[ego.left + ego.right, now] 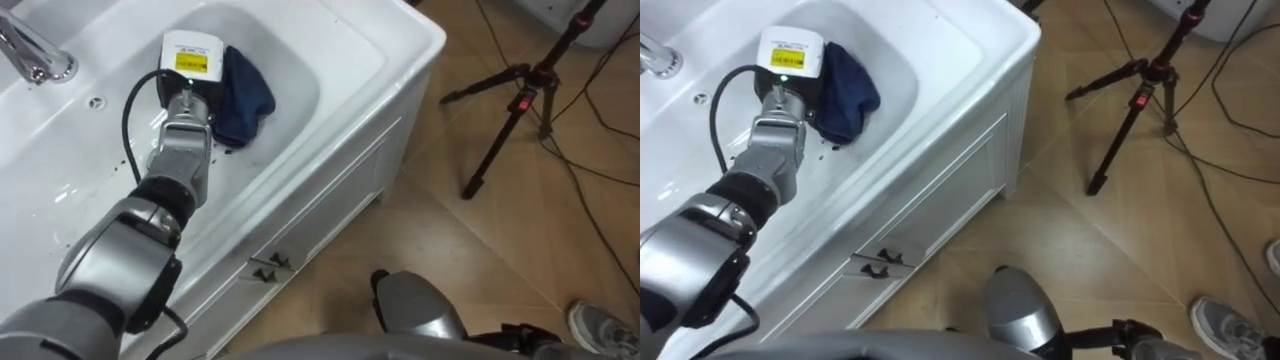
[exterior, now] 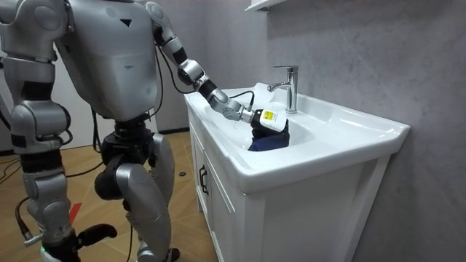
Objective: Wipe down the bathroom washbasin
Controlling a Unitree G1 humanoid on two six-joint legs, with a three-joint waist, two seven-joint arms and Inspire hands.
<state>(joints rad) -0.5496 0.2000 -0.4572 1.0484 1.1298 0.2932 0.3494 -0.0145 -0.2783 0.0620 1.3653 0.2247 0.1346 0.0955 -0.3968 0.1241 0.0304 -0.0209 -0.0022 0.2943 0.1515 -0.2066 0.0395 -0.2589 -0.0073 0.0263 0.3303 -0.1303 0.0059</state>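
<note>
A white basin (image 1: pixel 330 95) is set in a white vanity (image 2: pixel 313 182), and I stand at its front. My left arm reaches into the bowl. My left hand (image 1: pixel 190 60), with a white tag on its back, rests on a bunched dark blue cloth (image 1: pixel 245 95) against the bowl's inner wall. The cloth is gathered up under that hand (image 2: pixel 266 118), whose fingers close on it. In the room view my right hand (image 2: pixel 26 231) hangs low at my side, away from the basin.
A chrome tap (image 2: pixel 289 84) stands at the back of the basin. The vanity has door handles (image 1: pixel 268 265) on its front. A black tripod (image 1: pixel 510 110) with cables stands on the wooden floor to my right. A shoe (image 1: pixel 600 325) shows at the lower right.
</note>
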